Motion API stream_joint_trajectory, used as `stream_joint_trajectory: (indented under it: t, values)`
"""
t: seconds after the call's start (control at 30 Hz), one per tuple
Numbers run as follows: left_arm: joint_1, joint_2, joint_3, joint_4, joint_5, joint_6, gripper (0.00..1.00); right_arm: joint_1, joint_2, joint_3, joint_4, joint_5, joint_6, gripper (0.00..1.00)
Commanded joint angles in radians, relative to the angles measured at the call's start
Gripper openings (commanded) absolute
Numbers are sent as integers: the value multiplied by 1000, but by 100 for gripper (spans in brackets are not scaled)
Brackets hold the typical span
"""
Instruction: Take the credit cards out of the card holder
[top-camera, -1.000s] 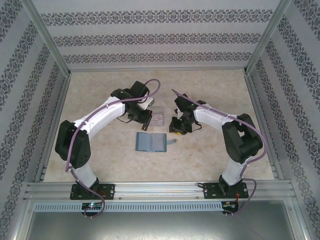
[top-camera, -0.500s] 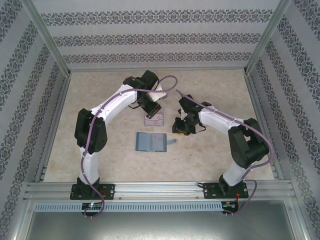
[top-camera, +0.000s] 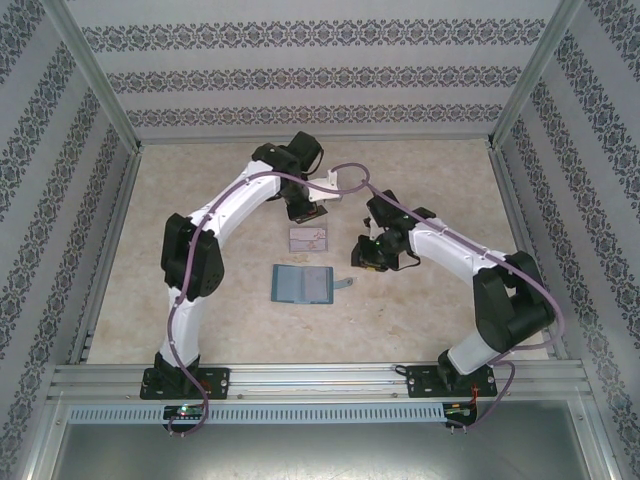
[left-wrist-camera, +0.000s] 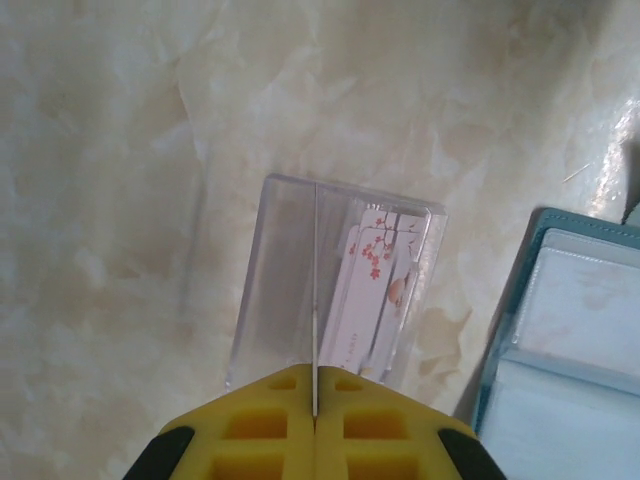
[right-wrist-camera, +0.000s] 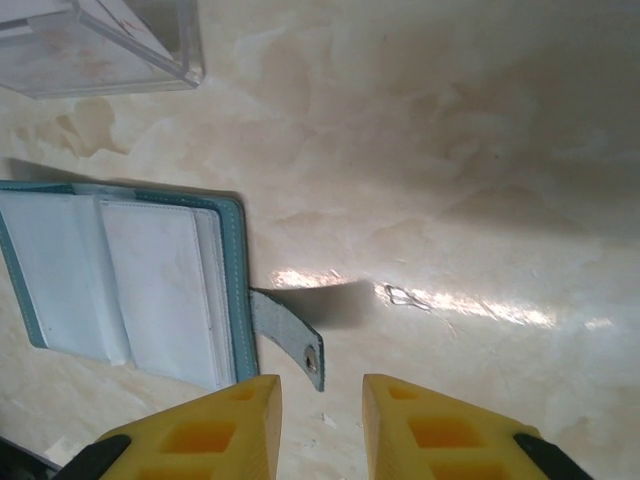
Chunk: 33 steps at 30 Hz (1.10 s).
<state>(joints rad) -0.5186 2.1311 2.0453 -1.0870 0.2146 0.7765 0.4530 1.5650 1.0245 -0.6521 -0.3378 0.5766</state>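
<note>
1. Seen from above, a beige marbled table (top-camera: 450, 175) sits inside patterned walls, with two white arms bolted at its near edge.
2. The card holder (top-camera: 303, 284), a teal-blue bifold wallet, lies open and flat near the table's centre, closest to the arm bases. Its pale grey-blue inner panels face up. I cannot tell whether any cards sit in its pockets.
3. A short strap tab (right-wrist-camera: 290, 338) sticks out from the holder's edge at 3 o'clock and curls up off the table.
4. The right gripper (right-wrist-camera: 322, 388) hangs over bare table at about 2 o'clock from the holder, just past the strap tab. Its yellow jaws are spread a little, with nothing between them.
5. A clear plastic tray (left-wrist-camera: 270, 290) rests on the table at 12 o'clock from the holder, near it but not touching.
6. Inside the tray, toward its holder side, lie pale credit cards (left-wrist-camera: 385, 275) with reddish blossom marks, overlapping one another.
7. The left gripper (left-wrist-camera: 315, 400) hovers above the tray, at 12 o'clock from it in the overhead view. Its yellow jaws are pressed together on a thin white card (left-wrist-camera: 315, 300), which the wrist view shows edge-on as a fine line running out from the seam.
</note>
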Motion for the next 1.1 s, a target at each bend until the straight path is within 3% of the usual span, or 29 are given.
stream_joint_trajectory:
  t: [0.0,0.43,0.9,1.07]
  values:
    - [15,56,91,-124,-3,111,0,-13,-46,-31,-32,31,13,28]
    - [36,185,194,-173,-59,138,0,-37,-104,-86,-32,40,27,28]
    - [34,224,207,-290,2,184,0,-41,-63,-75,-16,26,20,28]
    - [32,247,232,-338,14,195,7,-40,-57,-76,-15,23,20,28]
